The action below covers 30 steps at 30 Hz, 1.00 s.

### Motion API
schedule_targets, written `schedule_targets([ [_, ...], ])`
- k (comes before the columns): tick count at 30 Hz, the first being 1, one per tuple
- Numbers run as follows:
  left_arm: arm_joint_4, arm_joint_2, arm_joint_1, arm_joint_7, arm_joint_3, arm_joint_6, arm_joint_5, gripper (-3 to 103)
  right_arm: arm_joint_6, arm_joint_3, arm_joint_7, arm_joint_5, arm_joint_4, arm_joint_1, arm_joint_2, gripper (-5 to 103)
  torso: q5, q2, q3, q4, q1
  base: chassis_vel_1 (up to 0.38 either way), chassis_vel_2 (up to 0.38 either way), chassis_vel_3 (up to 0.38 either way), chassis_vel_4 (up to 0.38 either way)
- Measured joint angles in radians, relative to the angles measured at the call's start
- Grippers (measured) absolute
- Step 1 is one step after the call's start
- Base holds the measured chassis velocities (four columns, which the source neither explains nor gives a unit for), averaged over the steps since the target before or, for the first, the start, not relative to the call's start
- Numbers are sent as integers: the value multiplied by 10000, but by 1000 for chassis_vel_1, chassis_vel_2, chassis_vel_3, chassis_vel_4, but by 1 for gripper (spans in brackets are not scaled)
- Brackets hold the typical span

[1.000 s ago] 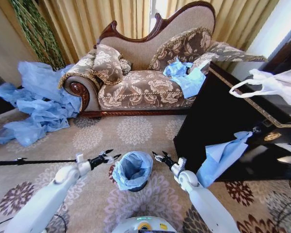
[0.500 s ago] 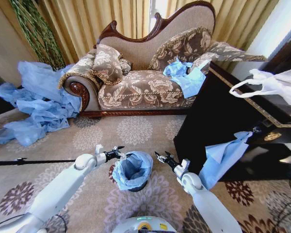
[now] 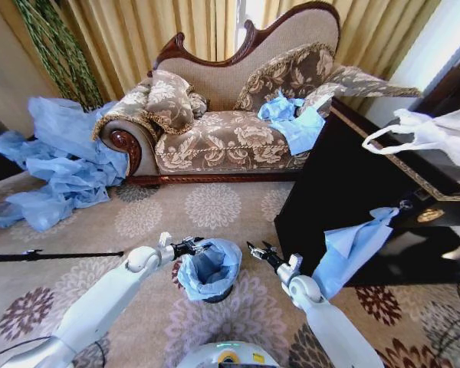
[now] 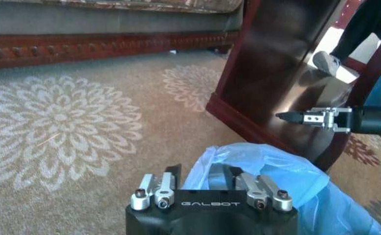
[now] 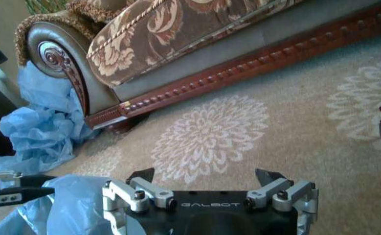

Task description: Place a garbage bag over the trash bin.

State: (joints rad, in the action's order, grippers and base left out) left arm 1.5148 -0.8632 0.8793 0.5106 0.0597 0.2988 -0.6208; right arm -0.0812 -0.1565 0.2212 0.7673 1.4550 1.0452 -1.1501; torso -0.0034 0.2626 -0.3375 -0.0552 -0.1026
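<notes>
You had the garbage bag (image 3: 209, 267) draped over the trash bin (image 3: 217, 294) on the carpet (image 3: 207, 207) before the sofa (image 3: 230, 130). Your left gripper (image 3: 198, 244) sat at the bag's left rim, fingers slightly apart, perhaps around the plastic. Your right gripper (image 3: 254, 250) hung spread beside the bag, clear of it

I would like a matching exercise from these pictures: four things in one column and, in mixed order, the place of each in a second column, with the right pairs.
Things:
1. garbage bag
2. left gripper
3. right gripper
4. white plastic bag

Places:
A. on top of the dark cabinet
B. draped over the trash bin
C. at the bag's rim, on the robot's left
D. open, apart from the bag, on the cabinet's side

Pairs: 1-B, 2-C, 3-D, 4-A
</notes>
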Motion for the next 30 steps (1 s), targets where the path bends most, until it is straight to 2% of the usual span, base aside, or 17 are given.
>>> schedule_targets([
  [1,0,0,0,0,0,0,0,44,0,0,0,0,0,0,0,100,0,0,0,0,0,0,0,0,0],
  [4,-47,-22,15,8,5,-21,-4,28,10,21,3,-8,-31,-4,-17,100,0,0,0,-1,0,0,0,0,0],
  [6,-62,-27,20,12,6,-31,-4,28,11,35,5,-9,-31,-3,-17,100,0,0,0,0,0,0,0,0,0],
  [8,-74,-35,19,23,6,-42,-9,17,11,52,6,-10,-31,-1,-9,100,0,0,0,0,0,0,0,0,0],
  [9,-74,-35,19,23,6,-42,-9,17,11,52,6,-10,-31,-1,-9,100,0,0,0,0,0,0,0,0,0],
  [12,-76,-52,5,27,0,-55,-21,3,11,71,6,-15,-31,-3,4,100,0,0,0,0,0,0,0,0,0],
  [22,-133,-165,-44,-62,-9,-146,-167,0,-1,141,4,-74,-31,3,16,100,0,0,0,0,0,0,0,0,0],
  [30,-446,-282,-198,-564,31,16,-918,0,17,191,34,-185,-27,73,3,100,0,0,0,0,0,0,0,0,0],
])
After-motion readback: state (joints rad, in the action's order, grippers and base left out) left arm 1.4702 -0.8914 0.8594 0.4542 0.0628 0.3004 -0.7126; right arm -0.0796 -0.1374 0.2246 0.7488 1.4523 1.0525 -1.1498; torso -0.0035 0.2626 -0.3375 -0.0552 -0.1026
